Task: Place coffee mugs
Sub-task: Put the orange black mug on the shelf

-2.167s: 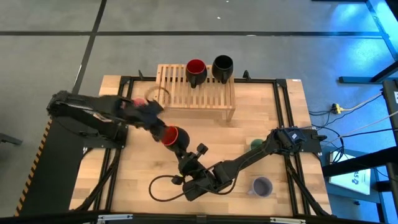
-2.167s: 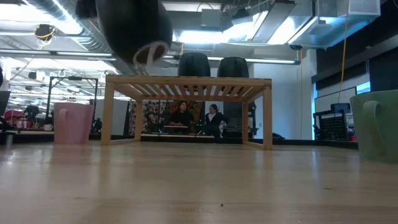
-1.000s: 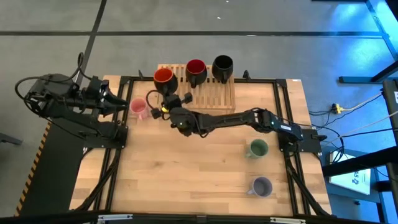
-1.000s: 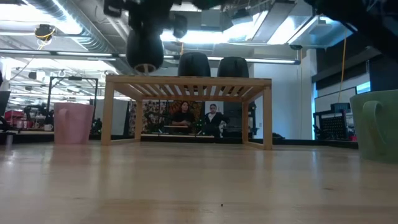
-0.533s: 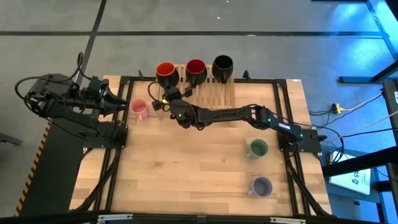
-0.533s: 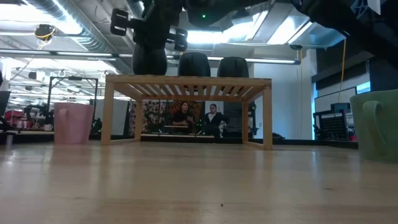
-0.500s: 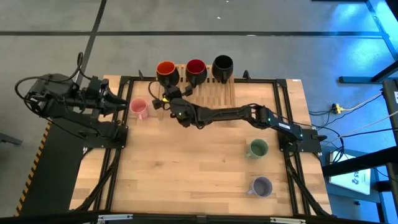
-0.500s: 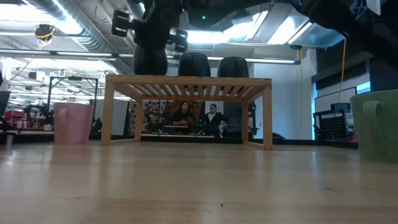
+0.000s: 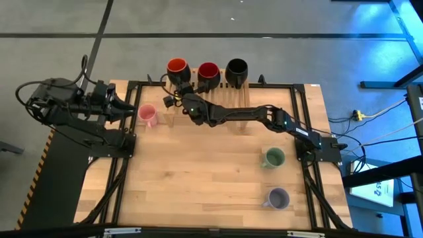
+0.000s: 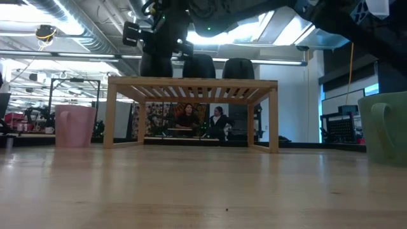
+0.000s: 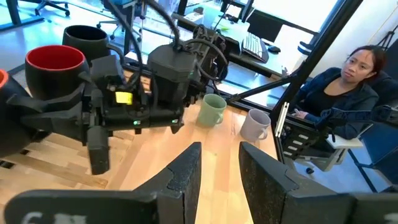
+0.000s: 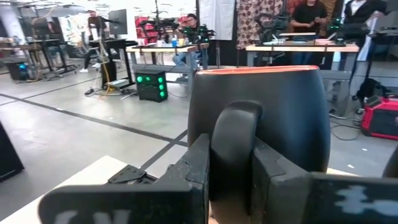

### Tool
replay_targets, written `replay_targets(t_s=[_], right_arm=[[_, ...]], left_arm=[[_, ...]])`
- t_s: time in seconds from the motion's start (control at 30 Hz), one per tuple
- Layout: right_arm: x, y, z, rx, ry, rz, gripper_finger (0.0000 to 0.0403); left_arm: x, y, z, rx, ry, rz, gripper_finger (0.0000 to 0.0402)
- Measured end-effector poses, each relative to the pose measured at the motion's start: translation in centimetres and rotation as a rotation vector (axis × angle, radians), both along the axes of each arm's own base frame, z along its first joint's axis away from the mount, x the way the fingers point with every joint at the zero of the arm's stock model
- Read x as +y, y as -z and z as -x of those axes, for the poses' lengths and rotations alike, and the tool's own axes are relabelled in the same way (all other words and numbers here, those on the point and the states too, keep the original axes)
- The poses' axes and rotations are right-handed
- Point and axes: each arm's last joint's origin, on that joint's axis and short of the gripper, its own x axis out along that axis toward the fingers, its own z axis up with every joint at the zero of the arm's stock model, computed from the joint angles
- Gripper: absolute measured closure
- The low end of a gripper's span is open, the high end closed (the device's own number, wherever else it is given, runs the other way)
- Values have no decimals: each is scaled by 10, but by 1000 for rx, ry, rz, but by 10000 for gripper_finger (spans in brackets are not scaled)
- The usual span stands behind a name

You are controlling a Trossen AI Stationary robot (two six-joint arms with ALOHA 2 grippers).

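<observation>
Right now the right claw (image 9: 180, 84) is clamped on the handle of the orange mug (image 9: 176, 68), holding it at the left end of the wooden rack (image 9: 231, 100), beside the dark red mug (image 9: 209, 73) and black mug (image 9: 236, 69). Off to the side, the left claw (image 9: 127, 111) sits with its fingers apart near the pink mug (image 9: 147, 114). Green mug (image 9: 273, 157) and lavender mug (image 9: 278, 197) stand on the table (image 9: 198, 172).

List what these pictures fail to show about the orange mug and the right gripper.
- Orange mug underside: in the low view the wooden rack covers it.
- Mug's far side: the right wrist view shows only the side with the handle.
</observation>
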Motion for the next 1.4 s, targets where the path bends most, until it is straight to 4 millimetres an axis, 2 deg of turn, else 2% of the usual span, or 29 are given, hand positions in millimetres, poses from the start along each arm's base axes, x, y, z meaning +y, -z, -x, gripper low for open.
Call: replay_targets(t_s=[0.27, 0.77, 0.83, 1.0, 1.1, 1.23, 1.4], right_arm=[[-11, 2, 1, -8, -11, -21, 358], [-10, 7, 1, 16, -33, -51, 358], [-10, 7, 1, 17, -34, -51, 342], [-9, 6, 1, -2, -16, -56, 254], [-8, 6, 1, -4, -17, -57, 214], [-3, 6, 0, -1, -18, -57, 188], [5, 6, 0, 17, -13, -42, 182]], left_arm=[[0, -3, -1, -35, 0, 8, 299], [0, -3, -1, -36, 0, 8, 299], [0, -3, -1, -36, 0, 8, 299], [0, -3, -1, -35, 0, 8, 299], [0, -3, -1, -35, 0, 8, 299], [0, -3, -1, -35, 0, 8, 299], [0, -3, -1, -35, 0, 8, 299]])
